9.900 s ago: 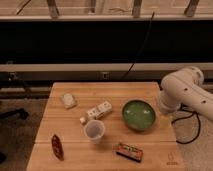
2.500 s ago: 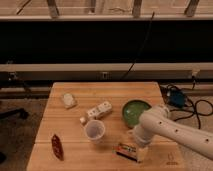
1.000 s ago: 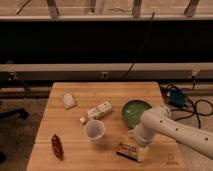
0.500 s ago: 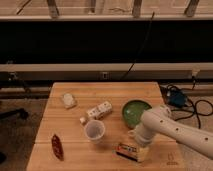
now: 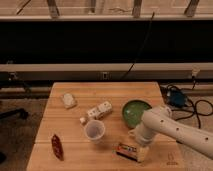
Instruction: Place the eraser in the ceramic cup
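Observation:
The eraser (image 5: 126, 150), a small orange and black block, lies flat near the front edge of the wooden table (image 5: 75, 90). The ceramic cup (image 5: 95, 131), white and upright, stands left of the eraser and a little further back, apart from it. My gripper (image 5: 140, 150) is down at the eraser's right end, at the tip of the white arm (image 5: 165, 127) that reaches in from the right. The arm's wrist hides the eraser's right end.
A green bowl (image 5: 136, 112) sits just behind the arm. A white block-shaped object (image 5: 99, 110) and a small white piece (image 5: 83, 120) lie behind the cup. A pale crumpled item (image 5: 68, 100) is at back left, a red packet (image 5: 57, 146) at front left. Cables (image 5: 180, 97) lie off the table's right side.
Since the oldest frame the arm has swung from the table's right edge down to the eraser. Over the last second it has barely moved, and the eraser and cup stay put.

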{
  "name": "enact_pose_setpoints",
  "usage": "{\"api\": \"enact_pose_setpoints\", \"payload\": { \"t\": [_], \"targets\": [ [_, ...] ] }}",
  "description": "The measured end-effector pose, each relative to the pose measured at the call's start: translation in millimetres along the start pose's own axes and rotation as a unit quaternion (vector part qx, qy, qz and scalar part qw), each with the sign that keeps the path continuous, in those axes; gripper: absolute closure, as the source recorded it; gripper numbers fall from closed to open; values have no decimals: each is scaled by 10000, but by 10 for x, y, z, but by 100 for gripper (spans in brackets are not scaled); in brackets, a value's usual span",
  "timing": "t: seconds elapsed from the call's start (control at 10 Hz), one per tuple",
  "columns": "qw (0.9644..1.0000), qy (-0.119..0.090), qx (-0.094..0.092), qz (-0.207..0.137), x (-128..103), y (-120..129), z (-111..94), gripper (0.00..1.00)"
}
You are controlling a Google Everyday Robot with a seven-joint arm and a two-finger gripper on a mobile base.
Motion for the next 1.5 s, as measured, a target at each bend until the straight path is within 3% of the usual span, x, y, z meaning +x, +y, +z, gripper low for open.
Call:
{"api": "enact_pose_setpoints", "payload": {
  "t": [0.9, 1.5],
  "targets": [
    [9989, 257, 345, -193, -97, 172, 145, 23],
    [9991, 264, 310, -148, -63, 198, 196, 82]
  ]
}}
